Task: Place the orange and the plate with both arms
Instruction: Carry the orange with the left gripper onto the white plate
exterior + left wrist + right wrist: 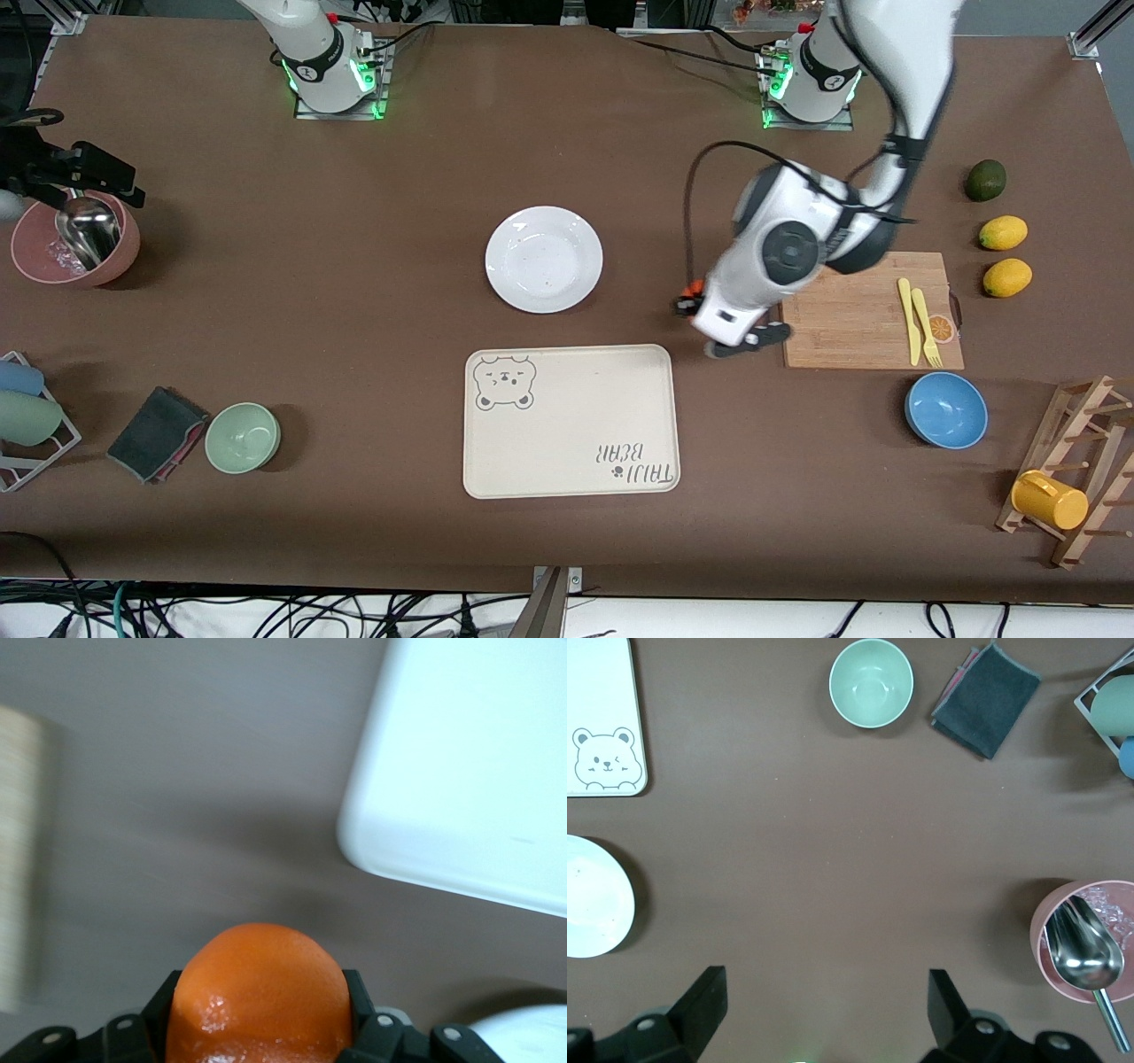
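My left gripper (694, 301) is shut on the orange (695, 287) and holds it over bare table between the bear tray and the cutting board. In the left wrist view the orange (257, 979) fills the gap between the fingers (359, 992). The white plate (543, 259) lies empty at the table's middle, farther from the front camera than the tray; it also shows in the left wrist view (523, 1036) and the right wrist view (589, 895). My right gripper (826, 1005) is open and empty, high over the right arm's end of the table, near the pink bowl.
The cream bear tray (571, 421) lies nearer the front camera than the plate. A cutting board (850, 319) with yellow cutlery, a blue bowl (945, 409), two lemons (1003, 233) and an avocado (985, 180) sit at the left arm's end. A pink bowl (35, 257) with a scoop, a green bowl (243, 437) and a cloth (155, 432) sit at the right arm's end.
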You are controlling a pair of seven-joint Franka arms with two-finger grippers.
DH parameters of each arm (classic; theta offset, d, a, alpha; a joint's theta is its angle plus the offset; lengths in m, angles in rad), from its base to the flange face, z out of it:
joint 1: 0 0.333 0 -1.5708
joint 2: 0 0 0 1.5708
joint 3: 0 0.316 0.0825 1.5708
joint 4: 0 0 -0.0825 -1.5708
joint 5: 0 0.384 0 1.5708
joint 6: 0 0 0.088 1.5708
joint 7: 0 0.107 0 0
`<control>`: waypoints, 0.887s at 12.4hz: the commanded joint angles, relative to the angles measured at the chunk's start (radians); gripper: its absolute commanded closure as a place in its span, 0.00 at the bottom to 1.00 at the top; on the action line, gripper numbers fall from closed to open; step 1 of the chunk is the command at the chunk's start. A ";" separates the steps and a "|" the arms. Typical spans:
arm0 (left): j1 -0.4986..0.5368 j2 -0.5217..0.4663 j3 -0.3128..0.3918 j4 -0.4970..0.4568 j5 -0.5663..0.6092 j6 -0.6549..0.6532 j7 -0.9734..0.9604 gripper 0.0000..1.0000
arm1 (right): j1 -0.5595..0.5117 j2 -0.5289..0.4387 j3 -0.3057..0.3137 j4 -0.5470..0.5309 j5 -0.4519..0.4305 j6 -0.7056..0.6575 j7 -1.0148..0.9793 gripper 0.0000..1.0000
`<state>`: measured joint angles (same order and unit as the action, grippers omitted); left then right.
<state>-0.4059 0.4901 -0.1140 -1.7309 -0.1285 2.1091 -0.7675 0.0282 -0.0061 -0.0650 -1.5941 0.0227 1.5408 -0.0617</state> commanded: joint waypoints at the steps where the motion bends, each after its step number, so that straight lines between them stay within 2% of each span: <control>1: -0.126 0.154 0.013 0.196 -0.028 -0.015 -0.162 0.96 | 0.001 0.000 0.001 0.006 0.003 -0.001 -0.013 0.00; 3: -0.212 0.206 0.013 0.250 -0.084 -0.012 -0.211 0.96 | 0.001 0.000 -0.002 0.006 0.003 -0.005 -0.016 0.00; 6: -0.299 0.219 0.013 0.258 -0.158 0.012 -0.216 0.96 | 0.001 0.003 -0.004 -0.009 0.003 0.002 -0.018 0.00; 9: -0.387 0.258 0.014 0.266 -0.154 0.082 -0.211 0.93 | 0.001 0.003 -0.002 -0.010 0.003 0.004 -0.018 0.00; 10: -0.401 0.271 0.014 0.266 -0.155 0.107 -0.213 0.88 | 0.001 0.003 -0.002 -0.009 0.003 0.002 -0.018 0.00; 11: -0.410 0.280 0.014 0.267 -0.152 0.112 -0.213 0.87 | 0.001 0.002 -0.002 -0.009 0.003 0.001 -0.018 0.00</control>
<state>-0.7907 0.7300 -0.1159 -1.5017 -0.2582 2.2064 -0.9797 0.0288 0.0047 -0.0659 -1.5992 0.0228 1.5416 -0.0625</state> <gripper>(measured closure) 0.273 0.000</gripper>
